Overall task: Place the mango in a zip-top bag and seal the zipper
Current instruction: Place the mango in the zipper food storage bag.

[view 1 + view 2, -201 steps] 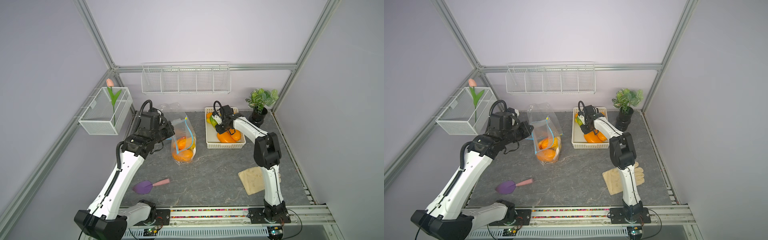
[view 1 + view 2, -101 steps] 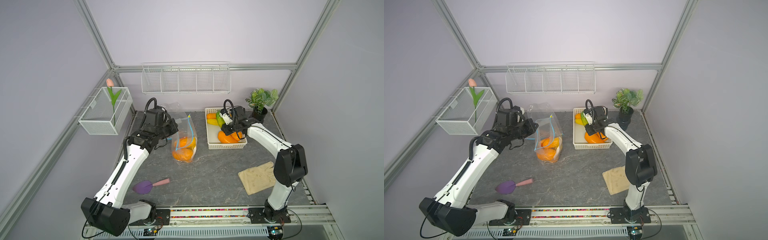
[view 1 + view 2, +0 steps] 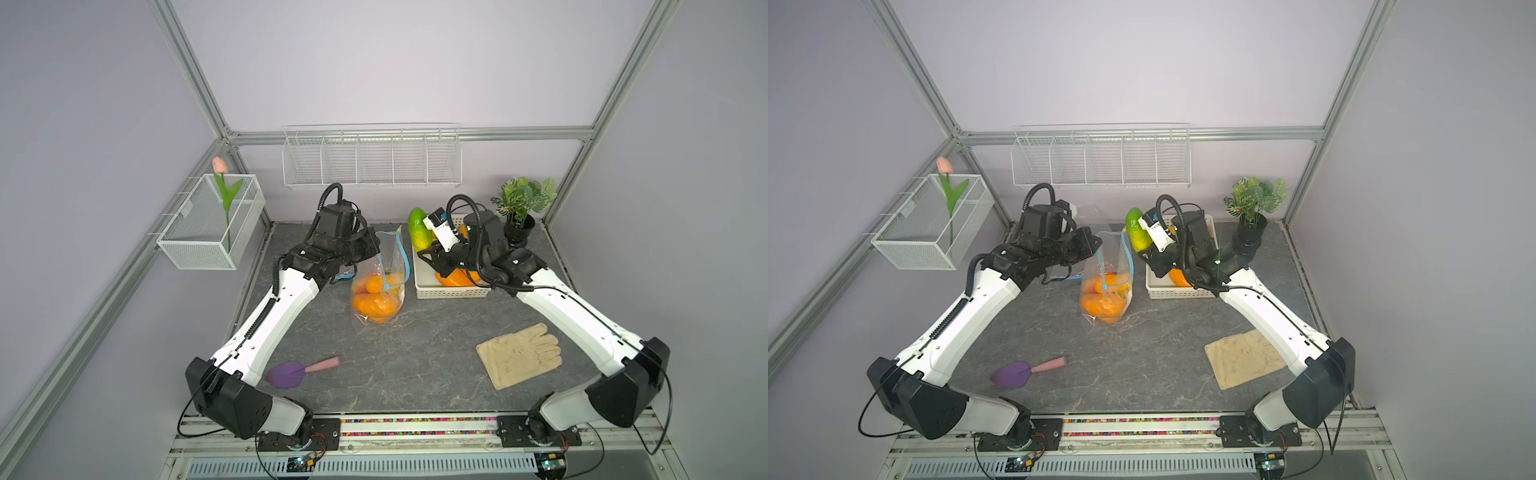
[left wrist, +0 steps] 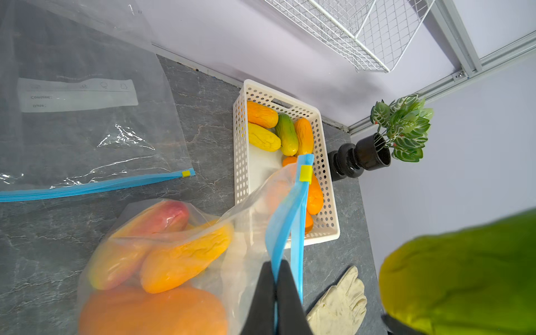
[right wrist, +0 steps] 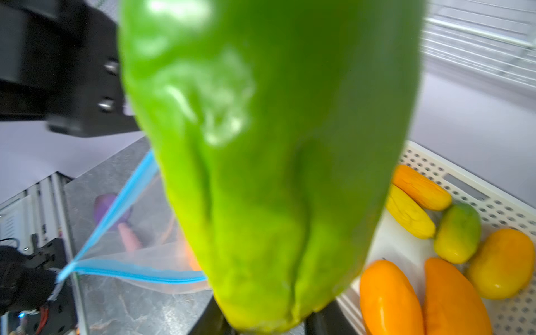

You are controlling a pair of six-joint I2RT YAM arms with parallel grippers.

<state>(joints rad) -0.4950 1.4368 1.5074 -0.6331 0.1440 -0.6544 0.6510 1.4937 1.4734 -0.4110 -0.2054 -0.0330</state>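
R gripper (image 3: 432, 252), clamped on the green mango (image 3: 419, 232), has just lifted it from the basket (image 3: 451, 293) at the back edge of the tabletop (image 3: 415, 357) to beside the zip-top bag (image 3: 376, 299), rim pinched tight by L gripper (image 4: 275, 290), mouth seems open enough, so drop-in's next.

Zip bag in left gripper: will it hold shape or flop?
Probably floppy: the zip-top bag is thin film hung from one pinched zipper edge in the left gripper. Its narrow mouth likely collapses if nudged. The orange mangoes inside should anchor the bottom.
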